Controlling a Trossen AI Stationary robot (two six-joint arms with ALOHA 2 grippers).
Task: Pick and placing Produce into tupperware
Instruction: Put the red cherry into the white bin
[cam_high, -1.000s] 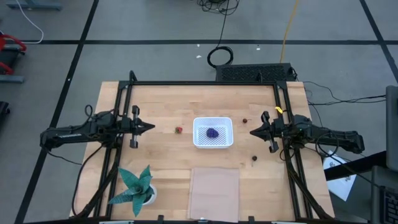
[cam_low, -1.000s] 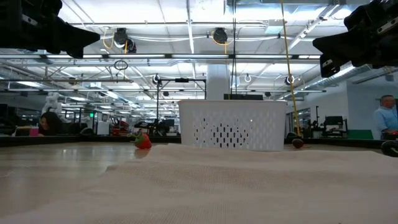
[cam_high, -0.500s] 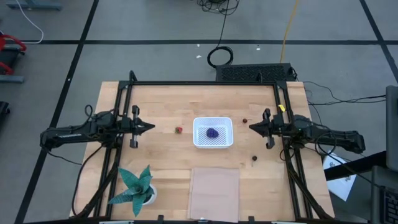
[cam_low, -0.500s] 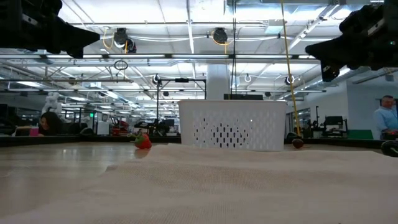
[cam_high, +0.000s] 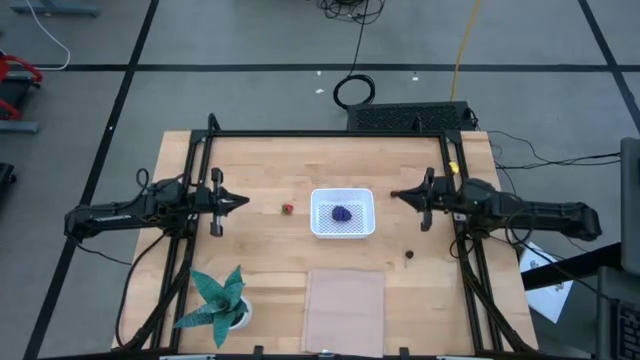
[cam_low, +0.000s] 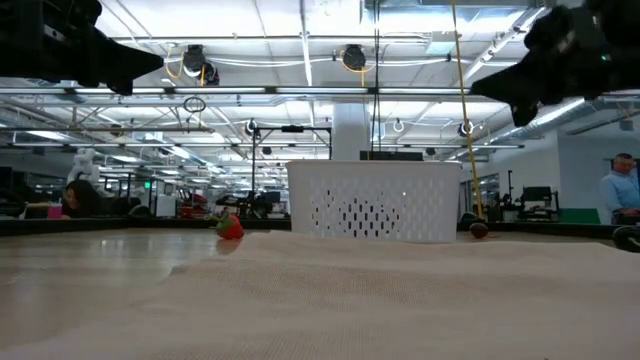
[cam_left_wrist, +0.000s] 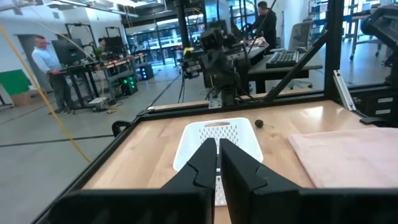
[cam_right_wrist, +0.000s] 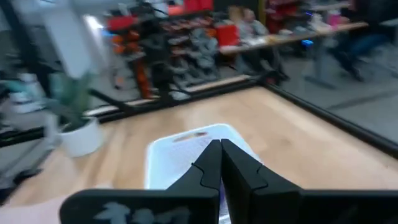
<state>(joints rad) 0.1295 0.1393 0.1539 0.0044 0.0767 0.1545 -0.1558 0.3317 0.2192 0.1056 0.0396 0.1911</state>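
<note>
Tupperware (cam_high: 342, 213) holding purple lump (cam_high: 342, 213), both claws narrow, right claw (cam_high: 397, 195) covering one dark ball, left claw (cam_high: 243, 202) waiting.

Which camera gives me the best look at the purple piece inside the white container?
The high view: looking straight down, it shows the purple piece lying in the white container. In the low view the container's wall hides it, and in both wrist views the dark fingers cover the container's middle.

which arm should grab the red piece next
Left. The red piece lies between the left claw and the white container, with nothing in the way. The right claw sits beyond the container, closer to a dark ball.
</note>
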